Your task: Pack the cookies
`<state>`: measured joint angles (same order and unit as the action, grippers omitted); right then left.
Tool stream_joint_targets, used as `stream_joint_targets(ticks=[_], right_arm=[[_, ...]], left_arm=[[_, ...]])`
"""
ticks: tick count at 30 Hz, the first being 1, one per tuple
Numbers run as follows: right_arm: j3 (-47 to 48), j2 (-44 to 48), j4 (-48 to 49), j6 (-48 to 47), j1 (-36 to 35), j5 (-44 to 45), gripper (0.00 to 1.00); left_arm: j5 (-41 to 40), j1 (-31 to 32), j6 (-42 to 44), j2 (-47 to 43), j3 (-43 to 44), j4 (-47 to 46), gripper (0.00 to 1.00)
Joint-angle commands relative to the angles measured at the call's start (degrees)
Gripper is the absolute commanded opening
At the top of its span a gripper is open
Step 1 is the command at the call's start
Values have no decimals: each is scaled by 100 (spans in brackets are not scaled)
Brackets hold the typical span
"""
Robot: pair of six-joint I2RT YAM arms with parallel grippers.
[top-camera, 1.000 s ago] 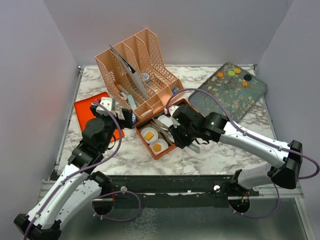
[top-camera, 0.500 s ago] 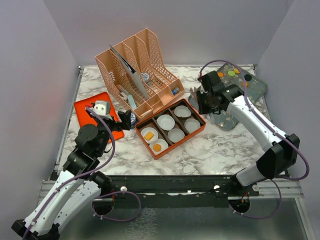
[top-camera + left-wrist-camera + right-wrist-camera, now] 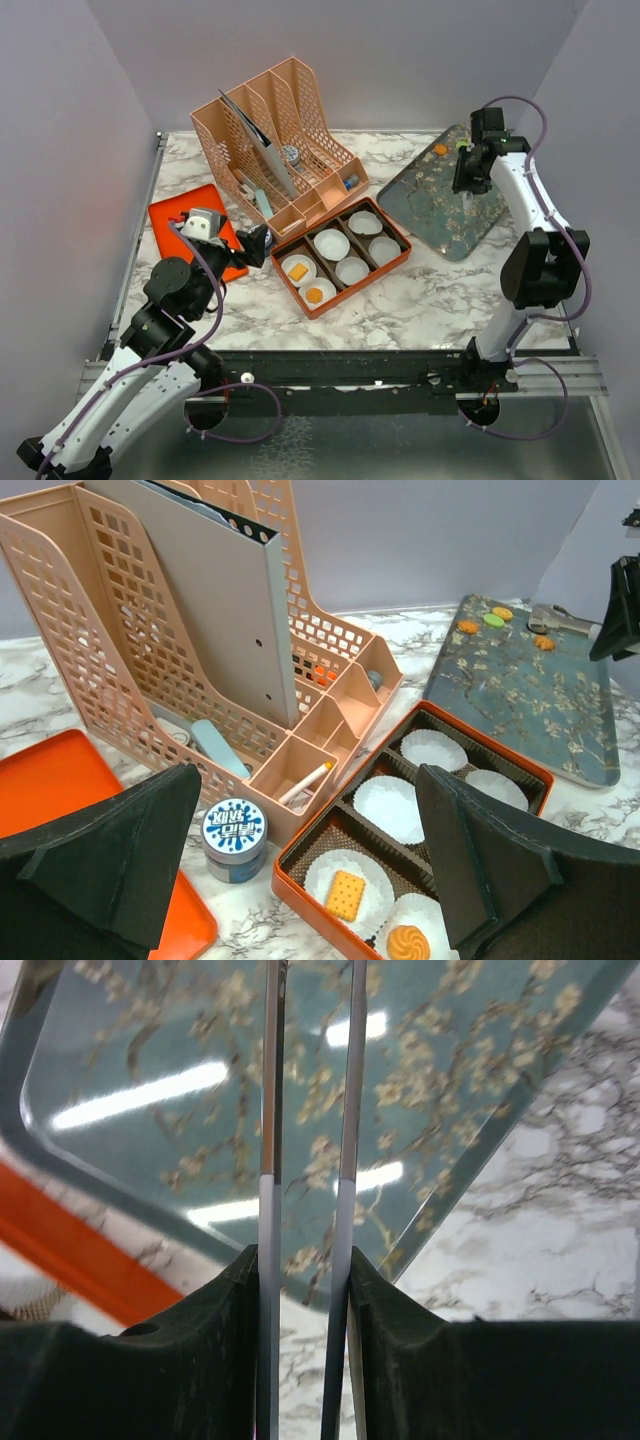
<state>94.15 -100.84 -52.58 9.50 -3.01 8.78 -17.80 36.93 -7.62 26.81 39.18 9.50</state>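
Two cookies lie in paper cups in the orange box [image 3: 290,290]: a yellow-orange square [image 3: 297,271] and an orange round [image 3: 314,295]. Both show in the left wrist view, the square [image 3: 346,894] and the round [image 3: 408,942]. More cookies lie at the far end of the floral tray [image 3: 440,205]: orange rounds [image 3: 467,626] and a green one [image 3: 492,619]. The black one is hidden. My right gripper [image 3: 466,172] is above that tray, shut on metal tongs [image 3: 350,1110] that point down at it. My left gripper [image 3: 305,780] is open and empty, left of the box.
A peach mesh file organiser [image 3: 275,140] stands behind the box. A small blue-and-white tin [image 3: 233,837] sits in front of it. A flat orange lid [image 3: 175,225] lies at the left. Grey walls close in three sides.
My right arm has swung from over the orange box to the far right, over the floral tray, with the tongs. My left arm has hardly moved.
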Motion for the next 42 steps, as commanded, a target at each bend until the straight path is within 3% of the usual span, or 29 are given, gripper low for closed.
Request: stream_joint_targets(ticks=[1, 18, 42], right_arm=[[719, -627, 189, -44, 481, 44, 36], [2990, -2669, -323, -150, 1358, -55, 40], [3744, -3669, -245, -249, 1654, -425, 47]], left_arm=[[-81, 84, 45, -53, -20, -71, 99], [-127, 150, 85, 74, -42, -98, 99], [-162, 151, 109, 194, -42, -97, 99]])
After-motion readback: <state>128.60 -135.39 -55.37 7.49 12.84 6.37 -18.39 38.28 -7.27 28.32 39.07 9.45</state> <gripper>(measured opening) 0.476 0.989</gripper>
